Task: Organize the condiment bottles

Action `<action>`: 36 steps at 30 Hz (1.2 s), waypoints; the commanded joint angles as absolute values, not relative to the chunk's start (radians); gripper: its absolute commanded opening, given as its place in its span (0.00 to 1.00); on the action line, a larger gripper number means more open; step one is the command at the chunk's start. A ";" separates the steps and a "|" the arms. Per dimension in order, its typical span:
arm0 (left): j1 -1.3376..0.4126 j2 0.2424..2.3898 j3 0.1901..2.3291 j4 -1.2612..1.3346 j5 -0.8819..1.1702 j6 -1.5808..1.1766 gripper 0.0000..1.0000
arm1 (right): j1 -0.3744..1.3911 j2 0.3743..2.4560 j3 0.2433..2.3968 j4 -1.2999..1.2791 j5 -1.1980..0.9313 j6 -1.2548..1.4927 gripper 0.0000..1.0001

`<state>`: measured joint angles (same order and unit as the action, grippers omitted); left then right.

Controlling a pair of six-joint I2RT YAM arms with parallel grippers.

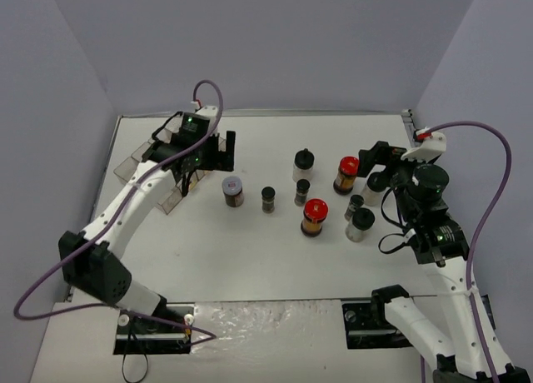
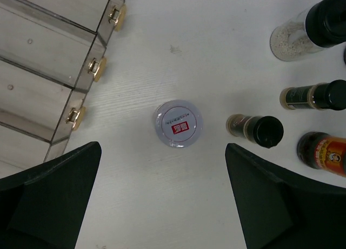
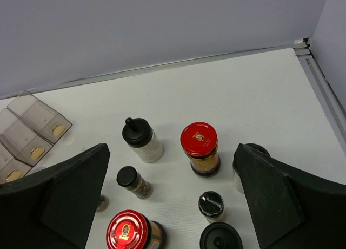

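The condiment bottles stand in a loose group on the white table. A white-lidded jar point(image 1: 233, 190) point(image 2: 178, 123) stands farthest left, with black-capped jars point(image 1: 268, 198) point(image 1: 305, 162) to its right. Two red-lidded jars point(image 1: 347, 174) point(image 1: 314, 216) hold orange-brown contents. My left gripper point(image 1: 215, 154) point(image 2: 163, 151) hangs open above the table, just short of the white-lidded jar, holding nothing. My right gripper point(image 1: 379, 162) point(image 3: 172, 149) is open above the right-hand group, with the far red-lidded jar point(image 3: 200, 147) between its fingers' line of sight. One black-capped jar point(image 3: 254, 151) is partly hidden behind its right finger.
A clear plastic compartment tray point(image 1: 146, 154) point(image 2: 48, 54) point(image 3: 32, 130) with gold knobs lies at the far left, beside my left gripper. Grey walls close the table at the back and sides. More black-capped jars point(image 1: 361, 224) point(image 1: 355, 206) stand near my right arm.
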<state>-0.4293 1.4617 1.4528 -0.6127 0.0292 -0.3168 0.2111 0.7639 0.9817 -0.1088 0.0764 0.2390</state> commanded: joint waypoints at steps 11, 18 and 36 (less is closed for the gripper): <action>-0.524 1.755 1.621 -0.671 -0.044 -0.395 0.97 | 0.220 0.749 1.018 -0.090 0.084 0.235 1.00; -0.527 1.798 1.578 -0.676 -0.080 -0.422 0.97 | 0.220 0.737 1.009 -0.102 0.095 0.233 1.00; -0.528 1.867 1.556 -0.672 -0.064 -0.426 0.89 | 0.221 0.723 0.990 -0.117 0.094 0.242 1.00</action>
